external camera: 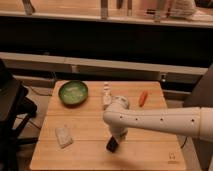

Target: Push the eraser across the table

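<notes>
Eraser (112, 145) on the table (85, 122), in the front half, a little right of the middle, short of the front edge. Small, black, oblong, tilted so that one end points toward the front left. Right at its upper end, the gripper (116, 136), pointing down from the thick white arm (160, 121) and largely hidden beneath the arm's rounded wrist. Fingers together, shut. Cannot tell whether the tips touch the eraser or stop just short of it.

Arm reaching in from the right edge of the view, lying roughly level over the right half of the tabletop, with a row of small dark dots along its side, bending downward near the table's centre.

Elsewhere on the light-wood planks:
- Green bowl (73, 92) at the back left, upright, with something pale inside, too blurred to name.
- Small white bottle-like thing (106, 94) upright just right of the bowl, apart from it, close to the arm's wrist.
- Orange-red stick-shaped thing (143, 97) lying toward the back right, just behind the arm.
- Pale speckled block (63, 136) flat at the front left, well apart from the eraser.
- Small dark logo mark (172, 156) near the front right corner.

Beside the table on the left, a dark chair-like shape (11, 112). Behind the table, a long pale ledge (100, 64) below a dark band of wall, and a wooden counter (75, 12) along the top of the view
</notes>
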